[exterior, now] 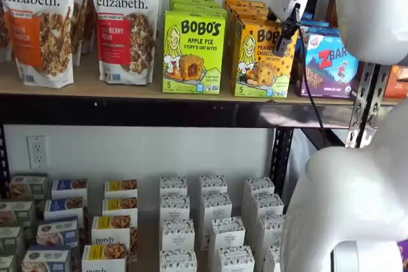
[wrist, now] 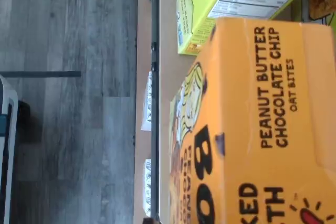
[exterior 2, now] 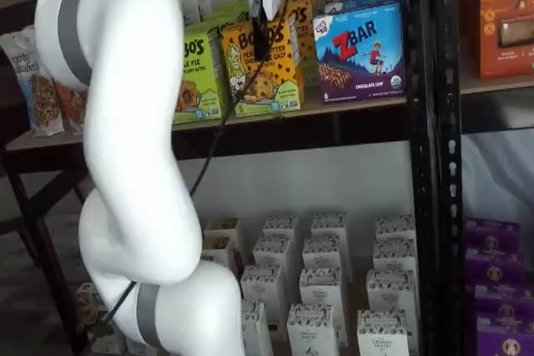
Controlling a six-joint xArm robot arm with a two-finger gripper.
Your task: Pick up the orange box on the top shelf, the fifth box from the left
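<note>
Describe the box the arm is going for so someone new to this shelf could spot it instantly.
On the tan wooden top shelf with its black front beam, look past the granola bags to the cartons. The yellow-orange Bobo's Peanut Butter Chocolate Chip carton stands between a green Apple Pie Bobo's box and a blue-purple ZBar box; only it is orange.

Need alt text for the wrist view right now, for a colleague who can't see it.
Close up and turned on its side, the orange box marked "Peanut Butter Chocolate Chip Oat Bites" fills the lower right of the frame. A yellow-green carton sits beside it on the top shelf, with grey plank floor beyond.
</note>
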